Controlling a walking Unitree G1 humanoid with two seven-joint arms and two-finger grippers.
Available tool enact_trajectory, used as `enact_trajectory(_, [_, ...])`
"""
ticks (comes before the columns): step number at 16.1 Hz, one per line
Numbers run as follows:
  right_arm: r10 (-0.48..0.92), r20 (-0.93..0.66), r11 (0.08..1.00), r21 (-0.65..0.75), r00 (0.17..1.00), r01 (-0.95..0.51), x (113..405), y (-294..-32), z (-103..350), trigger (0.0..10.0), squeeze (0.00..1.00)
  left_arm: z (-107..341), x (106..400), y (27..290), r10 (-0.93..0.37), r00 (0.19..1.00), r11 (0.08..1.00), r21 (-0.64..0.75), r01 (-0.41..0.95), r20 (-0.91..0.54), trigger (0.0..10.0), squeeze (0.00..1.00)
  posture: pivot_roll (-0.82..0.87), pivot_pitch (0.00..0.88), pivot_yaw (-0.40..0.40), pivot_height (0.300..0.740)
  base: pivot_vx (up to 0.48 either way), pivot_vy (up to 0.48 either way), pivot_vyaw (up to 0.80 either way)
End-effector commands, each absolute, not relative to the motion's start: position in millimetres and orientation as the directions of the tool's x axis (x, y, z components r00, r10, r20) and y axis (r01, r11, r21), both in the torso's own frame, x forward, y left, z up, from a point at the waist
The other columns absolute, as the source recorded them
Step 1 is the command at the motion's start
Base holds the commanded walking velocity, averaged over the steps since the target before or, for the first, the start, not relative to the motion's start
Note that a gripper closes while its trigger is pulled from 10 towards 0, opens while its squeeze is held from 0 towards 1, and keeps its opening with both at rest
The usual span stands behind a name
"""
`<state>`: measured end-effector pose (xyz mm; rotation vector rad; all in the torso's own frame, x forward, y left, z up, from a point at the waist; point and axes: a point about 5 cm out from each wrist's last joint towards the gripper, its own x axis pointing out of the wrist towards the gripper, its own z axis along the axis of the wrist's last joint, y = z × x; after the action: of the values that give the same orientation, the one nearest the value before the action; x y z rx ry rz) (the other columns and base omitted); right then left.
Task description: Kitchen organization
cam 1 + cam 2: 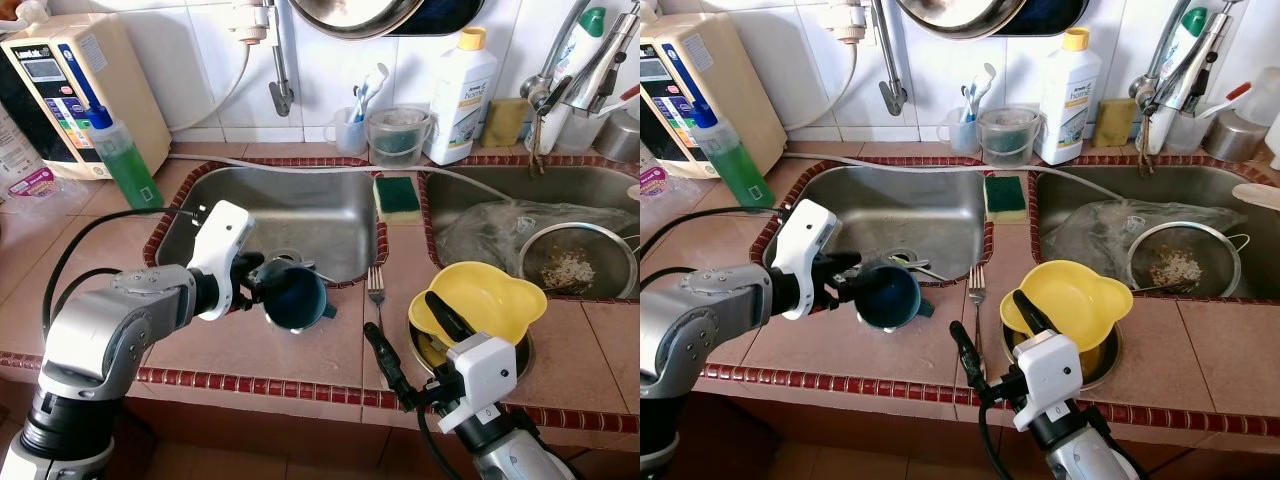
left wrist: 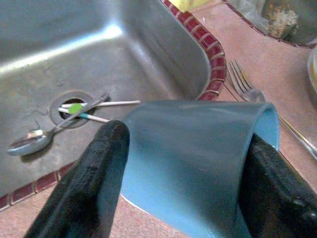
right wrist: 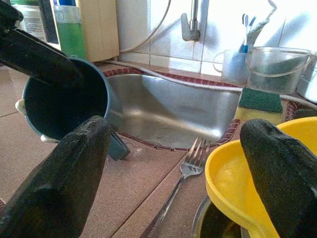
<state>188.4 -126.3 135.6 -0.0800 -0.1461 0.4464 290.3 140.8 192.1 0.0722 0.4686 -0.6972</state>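
— Blue plastic mug (image 1: 296, 298): where do you have it?

— You have it clamped in your left hand (image 1: 262, 283), one black finger (image 2: 89, 183) on each side of its wall. It lies tipped on its side, mouth toward the camera, at the front edge of the left stainless sink basin (image 1: 300, 215), over the terracotta-tiled tabletop (image 1: 300, 350).

— What lies in that basin?

— A metal spoon (image 2: 34, 140) and a couple of thin sticks rest at the drain.

— And your right hand?

— Your right hand (image 1: 412, 335) stands open, fingers spread wide. One finger reaches over the yellow plastic bowl (image 1: 485, 297), which sits tilted in a round metal dish (image 1: 515, 362); the other finger hangs over the tabletop's front edge. A steel fork (image 1: 376, 290) lies flat between the mug and the bowl, tines toward the sink.

— Anything else nearby?

— A green-and-yellow sponge (image 1: 397, 195) sits on the divider between the basins, and a metal strainer (image 1: 578, 258) with scraps rests in the right basin.
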Motion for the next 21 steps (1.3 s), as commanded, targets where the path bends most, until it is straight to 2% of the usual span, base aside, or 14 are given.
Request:
enact_trajectory(1, [0.434,0.141,0.900,-0.112,0.890,-0.421,188.0,-126.0,141.3,10.0,0.00,194.1,288.0,143.2,-0.597,0.668,0.766,-0.068,0.639,-0.444,0.0,0.00,-0.24,0.084,0.117,0.740,0.000,0.000,0.00])
enact_trajectory(21, [0.442,0.147,0.896,-0.106,0.885,-0.430,188.2,-124.8,143.9,10.0,0.00,195.8,289.7,145.0,-0.593,0.681,0.775,-0.076,0.627,-0.429,0.0,0.00,-0.24,0.088,0.112,0.740,0.000,0.000,0.00])
